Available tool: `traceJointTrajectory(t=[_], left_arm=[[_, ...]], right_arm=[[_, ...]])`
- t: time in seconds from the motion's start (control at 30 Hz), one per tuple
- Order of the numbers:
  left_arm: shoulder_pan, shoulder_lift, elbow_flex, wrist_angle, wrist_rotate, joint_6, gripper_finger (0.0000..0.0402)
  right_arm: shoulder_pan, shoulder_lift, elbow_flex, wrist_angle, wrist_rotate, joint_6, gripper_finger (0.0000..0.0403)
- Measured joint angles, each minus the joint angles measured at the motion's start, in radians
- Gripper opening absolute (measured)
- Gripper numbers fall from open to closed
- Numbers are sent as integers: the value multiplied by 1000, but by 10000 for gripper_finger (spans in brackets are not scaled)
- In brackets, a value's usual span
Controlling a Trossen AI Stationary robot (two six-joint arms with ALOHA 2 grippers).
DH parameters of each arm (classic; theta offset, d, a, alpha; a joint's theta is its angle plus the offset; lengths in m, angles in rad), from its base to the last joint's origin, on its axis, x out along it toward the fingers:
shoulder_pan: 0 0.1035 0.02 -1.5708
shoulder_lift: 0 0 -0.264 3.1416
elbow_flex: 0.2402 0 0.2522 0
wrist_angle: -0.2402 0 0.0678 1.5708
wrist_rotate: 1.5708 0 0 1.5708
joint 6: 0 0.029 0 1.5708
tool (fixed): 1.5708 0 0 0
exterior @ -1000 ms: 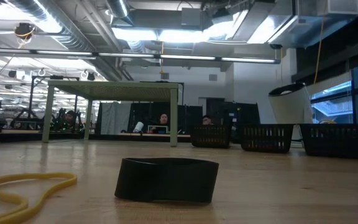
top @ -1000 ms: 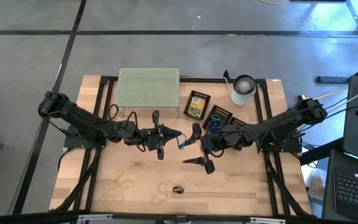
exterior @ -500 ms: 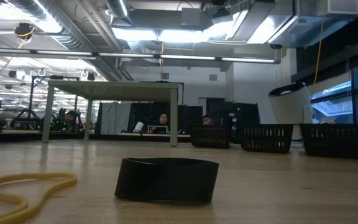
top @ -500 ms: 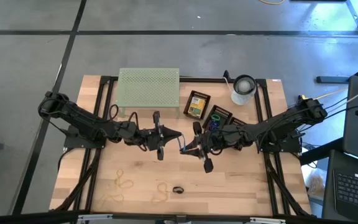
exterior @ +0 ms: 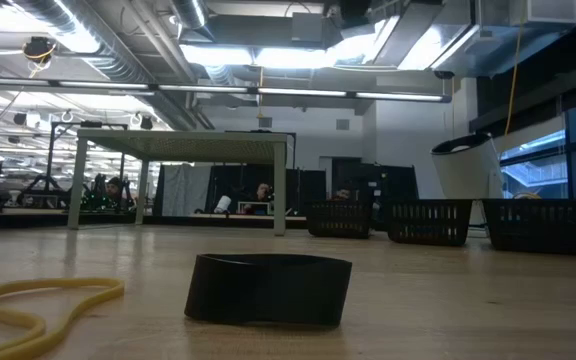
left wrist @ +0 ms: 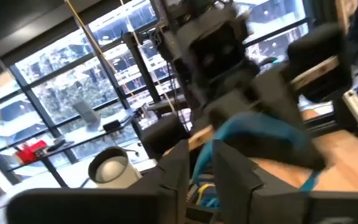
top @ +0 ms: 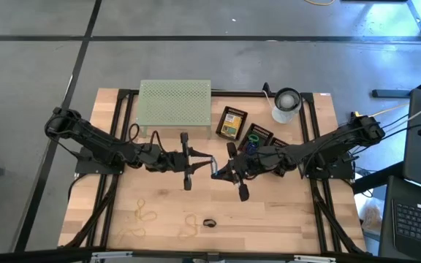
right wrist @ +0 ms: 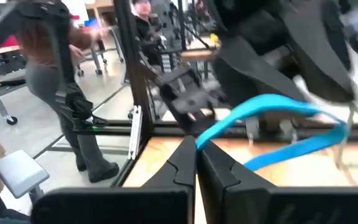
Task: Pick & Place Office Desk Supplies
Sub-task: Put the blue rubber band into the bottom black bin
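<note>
Change: the right gripper (top: 225, 172) had drawn its fingers, spread wide a second before, together onto the blue rubber band (top: 215, 169); the left gripper (top: 202, 160) had eased its fingers slightly apart.
Landmark: pale green perforated rack (top: 175, 104), at the table's far edge.
Blue rubber band: stretched in the air between the two gripper tips, in front of the rack and a little to its right.
Right gripper: pressed shut, pinching one end of the blue band (right wrist: 272, 118).
Left gripper: fingers slightly parted, the band (left wrist: 260, 134) still between their tips.
Black baskets: one (top: 231, 123) just right of the rack, the other (top: 255, 136) two farther right.
White cup (top: 286, 104): well right of the rack.
Tan rubber bands (top: 143, 214): near edge, well in front of the rack.
Black rubber band: near edge, beside a tan band (top: 189, 228).
</note>
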Motion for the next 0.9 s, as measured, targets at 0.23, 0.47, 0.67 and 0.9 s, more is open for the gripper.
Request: traceJointTrajectory(t=[0.23,0.47,0.67,0.9], left_arm=[[-41,0,0,-1,-44,-12,125],[-97,0,0,-60,-81,-12,145],[-131,-1,0,-166,-81,-113,145],[-148,-1,0,-277,-81,-247,146]], right_arm=[[-61,-21,-1,-272,0,166,2],[-112,-100,-1,-679,0,325,2],[-134,-195,-1,-1048,39,438,1],[-135,-240,0,-1468,98,620,4]])
